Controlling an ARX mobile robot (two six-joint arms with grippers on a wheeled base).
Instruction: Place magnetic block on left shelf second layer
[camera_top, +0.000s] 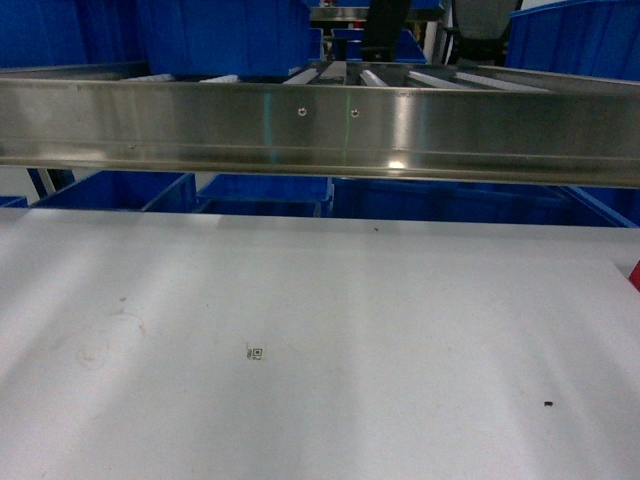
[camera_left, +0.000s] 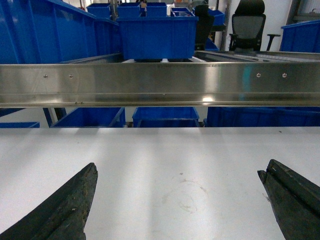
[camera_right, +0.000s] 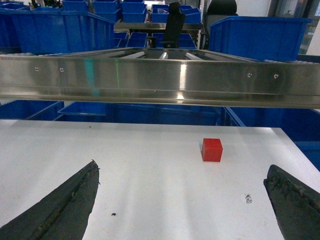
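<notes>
Left pincer (camera_left: 177, 200): spread wide, empty, over white bench (camera_left: 160, 155). Right pincer (camera_right: 182, 200): likewise wide, empty. Magnetic block (camera_right: 212, 150): on bench ahead of right pincer, near the far edge. Beyond: steel shelf rail (camera_right: 160, 80), blue crates (camera_right: 257, 37) behind

One red magnetic block (camera_right: 212, 150); two office chairs (camera_left: 248, 25); one white table (camera_top: 320, 350).

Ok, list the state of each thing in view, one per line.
magnetic block: resting on the white table, not held
left gripper: open, empty
right gripper: open, empty, short of the block
steel shelf rail: nothing red on it
blue crates: sitting on the rollers
</notes>
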